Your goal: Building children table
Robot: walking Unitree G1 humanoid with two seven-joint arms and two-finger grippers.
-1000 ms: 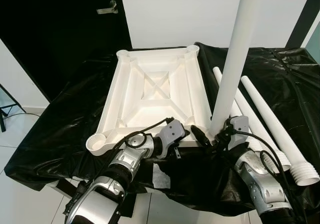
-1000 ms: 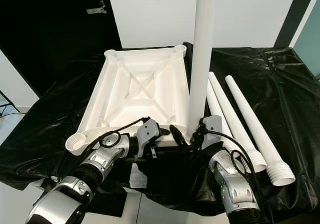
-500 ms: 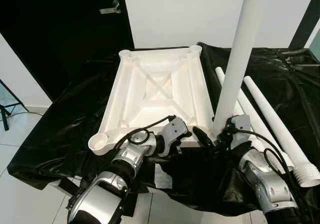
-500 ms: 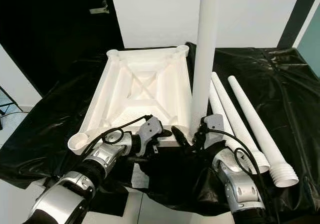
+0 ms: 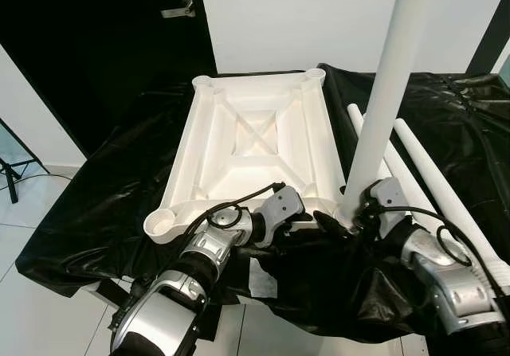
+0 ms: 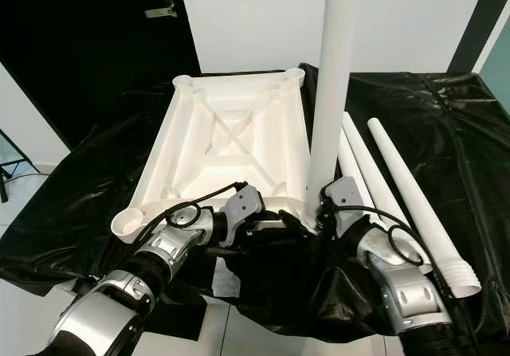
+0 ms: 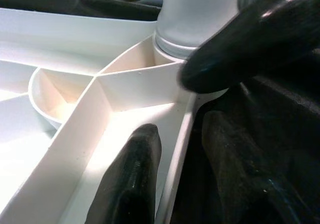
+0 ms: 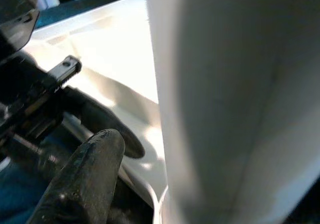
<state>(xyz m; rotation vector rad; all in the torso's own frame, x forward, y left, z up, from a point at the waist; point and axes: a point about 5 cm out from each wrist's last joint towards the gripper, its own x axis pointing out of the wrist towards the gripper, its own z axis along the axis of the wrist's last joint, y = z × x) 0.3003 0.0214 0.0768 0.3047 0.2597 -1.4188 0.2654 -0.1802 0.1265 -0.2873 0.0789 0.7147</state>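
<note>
I've got the right gripper (image 5: 348, 222) open low around the upright leg (image 5: 386, 93) at the tabletop's (image 5: 256, 145) five o'clock corner socket. My left gripper (image 7: 175, 149) straddles the near rim, its fingers open. That leg looks light, stiff and slick, so I'd grip near its base.

From our head we looked down at the tabletop (image 5: 255, 145); both wrist cameras were very close to its near right corner.
</note>
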